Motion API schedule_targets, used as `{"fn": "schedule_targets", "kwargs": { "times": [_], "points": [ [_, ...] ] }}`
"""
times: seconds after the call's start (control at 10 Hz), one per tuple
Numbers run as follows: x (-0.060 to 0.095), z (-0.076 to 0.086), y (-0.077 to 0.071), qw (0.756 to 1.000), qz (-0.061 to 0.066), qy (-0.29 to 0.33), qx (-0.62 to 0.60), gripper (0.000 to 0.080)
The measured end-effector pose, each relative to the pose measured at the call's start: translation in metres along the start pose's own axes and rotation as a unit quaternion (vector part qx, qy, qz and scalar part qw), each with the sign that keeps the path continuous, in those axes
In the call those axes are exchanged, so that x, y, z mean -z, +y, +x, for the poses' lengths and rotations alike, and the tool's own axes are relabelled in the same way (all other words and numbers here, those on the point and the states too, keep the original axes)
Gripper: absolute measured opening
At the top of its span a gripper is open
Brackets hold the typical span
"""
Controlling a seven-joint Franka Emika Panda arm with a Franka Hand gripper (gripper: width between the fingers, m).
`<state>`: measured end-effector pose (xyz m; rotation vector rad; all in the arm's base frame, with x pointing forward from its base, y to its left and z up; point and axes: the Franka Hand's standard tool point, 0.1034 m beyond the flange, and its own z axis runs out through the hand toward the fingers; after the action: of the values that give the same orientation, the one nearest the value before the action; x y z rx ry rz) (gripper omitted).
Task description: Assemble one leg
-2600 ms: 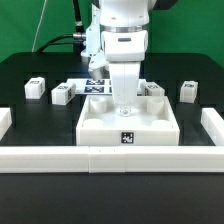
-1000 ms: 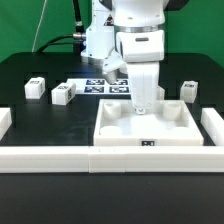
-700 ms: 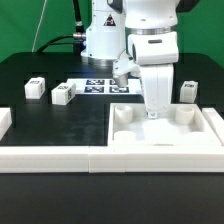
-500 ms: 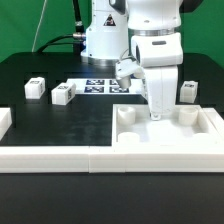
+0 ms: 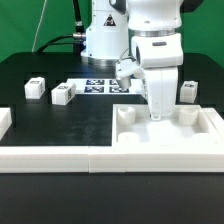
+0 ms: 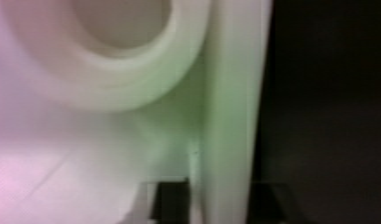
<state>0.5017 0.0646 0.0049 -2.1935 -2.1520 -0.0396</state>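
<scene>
The leg (image 5: 188, 92), a small white tagged block, is shown standing on the black table (image 5: 60, 125) just behind the far corner of the tray-like piece (image 5: 165, 150) on the exterior view's right. It is untouched and clear of the gripper (image 5: 157, 115). A second leg (image 5: 63, 94) and a third leg (image 5: 35, 88) are seen well apart from it on the exterior view's left, near the marker board (image 5: 98, 86).

The tray-like piece has been carried with the gripper from the middle of the table to the exterior view's right, along the white border wall (image 5: 50, 158), and is now lodged against that wall at the right-hand end. Between the last half second and the present no further motion is recorded, so the slide is judged complete.

The gripper is lowered onto the tray's far side. In the wrist view only a blurred wall of the tray (image 6: 231, 110) and a round corner hole (image 6: 98, 25) are shown at very close range. The fingers are clamped on that wall, not merely set against it.

The tray is thus judged to be braced for assembly. Release of the tray and collection of a leg are the steps not yet begun.
</scene>
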Motion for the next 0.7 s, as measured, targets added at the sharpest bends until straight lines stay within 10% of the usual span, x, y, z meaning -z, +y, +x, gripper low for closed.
{"fn": "schedule_targets", "kwargs": {
  "times": [0.2, 0.4, 0.7],
  "points": [
    [0.0000, -0.0005, 0.0001, 1.000, 0.000, 0.000, 0.000, 0.0273],
    [0.0003, -0.0007, 0.0006, 1.000, -0.001, 0.000, -0.001, 0.0578],
    [0.0004, -0.0008, 0.0009, 1.000, -0.002, 0.000, -0.001, 0.0646]
  ]
}}
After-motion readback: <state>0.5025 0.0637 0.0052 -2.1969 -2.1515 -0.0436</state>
